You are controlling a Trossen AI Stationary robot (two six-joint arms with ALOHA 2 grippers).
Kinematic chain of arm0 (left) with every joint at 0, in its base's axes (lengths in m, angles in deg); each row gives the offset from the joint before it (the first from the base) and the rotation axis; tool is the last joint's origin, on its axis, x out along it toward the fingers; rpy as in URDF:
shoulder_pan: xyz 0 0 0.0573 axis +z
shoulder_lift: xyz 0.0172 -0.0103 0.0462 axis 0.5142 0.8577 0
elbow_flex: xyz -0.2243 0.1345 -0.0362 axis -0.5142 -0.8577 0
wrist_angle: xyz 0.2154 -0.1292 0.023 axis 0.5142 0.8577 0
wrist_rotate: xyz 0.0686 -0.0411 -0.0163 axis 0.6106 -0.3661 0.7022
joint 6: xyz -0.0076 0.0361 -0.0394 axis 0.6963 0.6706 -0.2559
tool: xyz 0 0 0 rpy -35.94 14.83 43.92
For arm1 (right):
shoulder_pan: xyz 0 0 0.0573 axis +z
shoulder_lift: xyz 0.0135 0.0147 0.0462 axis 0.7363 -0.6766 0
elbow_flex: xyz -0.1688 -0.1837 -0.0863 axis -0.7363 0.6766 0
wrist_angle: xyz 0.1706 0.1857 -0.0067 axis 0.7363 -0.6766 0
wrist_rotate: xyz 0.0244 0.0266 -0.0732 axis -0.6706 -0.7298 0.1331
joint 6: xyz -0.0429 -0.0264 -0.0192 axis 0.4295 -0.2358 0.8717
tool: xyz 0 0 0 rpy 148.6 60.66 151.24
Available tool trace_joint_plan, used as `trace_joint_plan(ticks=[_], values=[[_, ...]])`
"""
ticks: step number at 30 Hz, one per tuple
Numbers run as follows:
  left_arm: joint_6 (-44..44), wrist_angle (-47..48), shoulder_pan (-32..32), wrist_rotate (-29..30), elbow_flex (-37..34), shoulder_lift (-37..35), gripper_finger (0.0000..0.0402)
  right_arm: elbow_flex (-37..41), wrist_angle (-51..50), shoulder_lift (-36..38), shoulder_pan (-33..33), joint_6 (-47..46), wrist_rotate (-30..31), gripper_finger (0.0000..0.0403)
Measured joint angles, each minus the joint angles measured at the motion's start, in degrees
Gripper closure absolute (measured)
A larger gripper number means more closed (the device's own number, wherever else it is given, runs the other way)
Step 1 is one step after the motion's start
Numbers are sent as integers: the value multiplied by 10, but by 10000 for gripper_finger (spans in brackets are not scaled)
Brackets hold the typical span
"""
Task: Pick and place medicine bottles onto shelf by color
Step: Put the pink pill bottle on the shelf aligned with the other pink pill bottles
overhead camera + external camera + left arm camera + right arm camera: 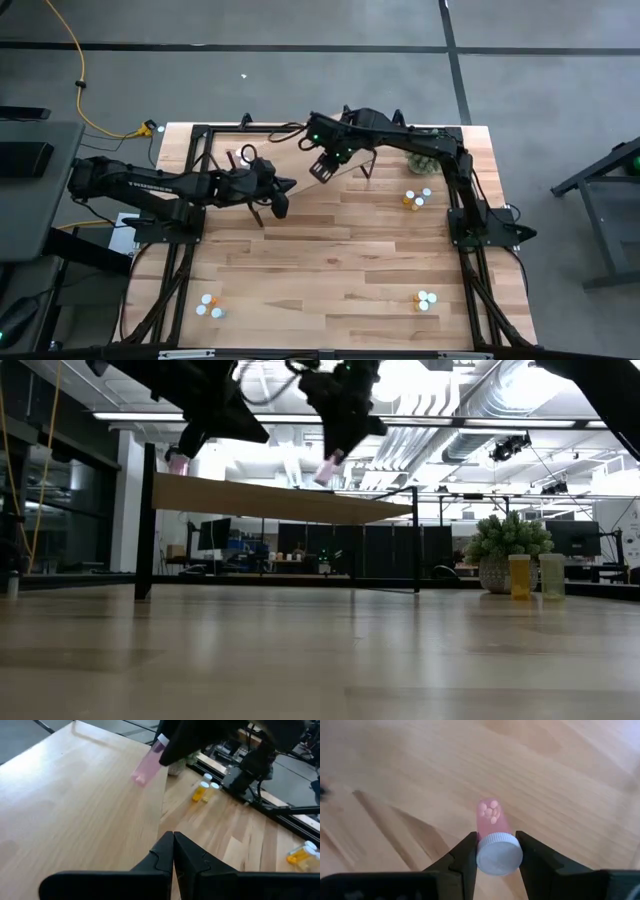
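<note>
One pink bottle [492, 827], light, rigid and slick, sits in my right gripper [495, 857], clamped at its white cap, above the shelf [280, 500]. I judge the cap the surest hold. Left gripper [173, 851] closed, empty.

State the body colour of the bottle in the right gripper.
Pink bottle, white cap; right wrist view shows it best.

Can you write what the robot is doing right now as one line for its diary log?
right gripper: shut on pink bottle, above shelf | left gripper: shut, empty, over shelf | bottles left on table
</note>
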Motion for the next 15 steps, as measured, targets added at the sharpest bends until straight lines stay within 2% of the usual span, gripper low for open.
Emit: trace_joint_plan(ticks=[9, 15], values=[[-5, 0, 0, 0, 0, 0, 401, 0, -102, -1, -48, -31, 23, 290], [-13, 0, 0, 0, 0, 0, 401, 0, -116, -1, -53, -22, -3, 290]])
